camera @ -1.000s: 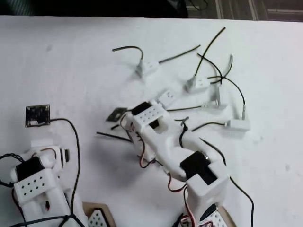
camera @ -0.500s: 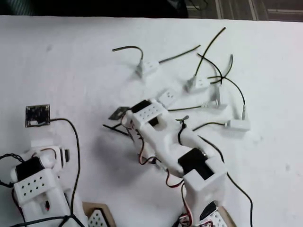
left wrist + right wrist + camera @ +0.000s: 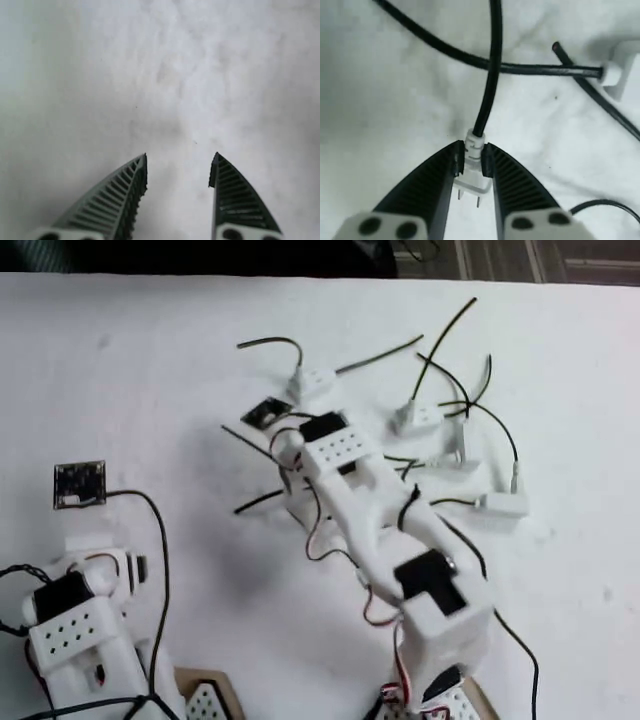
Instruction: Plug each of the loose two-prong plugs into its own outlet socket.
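On a white table [image 3: 150,370], the right gripper [image 3: 472,150], clamped shut on a two-prong plug [image 3: 472,175], has swung toward 12 o'clock to near a socket [image 3: 312,383], apparently lining up an insertion, while the left gripper [image 3: 177,162] hangs open at 7 o'clock.
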You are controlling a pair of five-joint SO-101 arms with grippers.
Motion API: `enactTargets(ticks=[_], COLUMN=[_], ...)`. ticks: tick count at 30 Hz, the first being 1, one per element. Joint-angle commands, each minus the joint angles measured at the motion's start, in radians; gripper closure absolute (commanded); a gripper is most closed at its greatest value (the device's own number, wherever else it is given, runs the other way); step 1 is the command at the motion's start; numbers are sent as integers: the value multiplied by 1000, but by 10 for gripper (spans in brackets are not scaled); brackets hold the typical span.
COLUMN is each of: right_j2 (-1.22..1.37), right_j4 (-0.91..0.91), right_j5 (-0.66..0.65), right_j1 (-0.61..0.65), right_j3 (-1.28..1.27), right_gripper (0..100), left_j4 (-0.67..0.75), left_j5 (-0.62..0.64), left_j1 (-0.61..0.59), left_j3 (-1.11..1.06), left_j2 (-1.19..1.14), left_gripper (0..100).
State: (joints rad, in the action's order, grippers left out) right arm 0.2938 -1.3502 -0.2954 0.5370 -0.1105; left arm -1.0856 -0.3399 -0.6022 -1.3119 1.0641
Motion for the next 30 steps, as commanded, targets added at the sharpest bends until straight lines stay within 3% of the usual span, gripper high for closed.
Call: enactTargets(ticks=[1,5,13,30], right_j2=[54,59,-12,248], right_j4=[47,-59,-263,-151], right_j5=[66,86,78,81], right_j1=[7,15,-62,-28], right_j3=[41,104,226,230], right_gripper=[943,824,865,868], left_j4=[17,17,34,35], left_j5=[-11,-11,-11,-11], left_j1=[10,10,10,10], left_j3=[0,0,-3,-3], left_j2=[18,18,18,18], left_gripper=[782,782,782,782])
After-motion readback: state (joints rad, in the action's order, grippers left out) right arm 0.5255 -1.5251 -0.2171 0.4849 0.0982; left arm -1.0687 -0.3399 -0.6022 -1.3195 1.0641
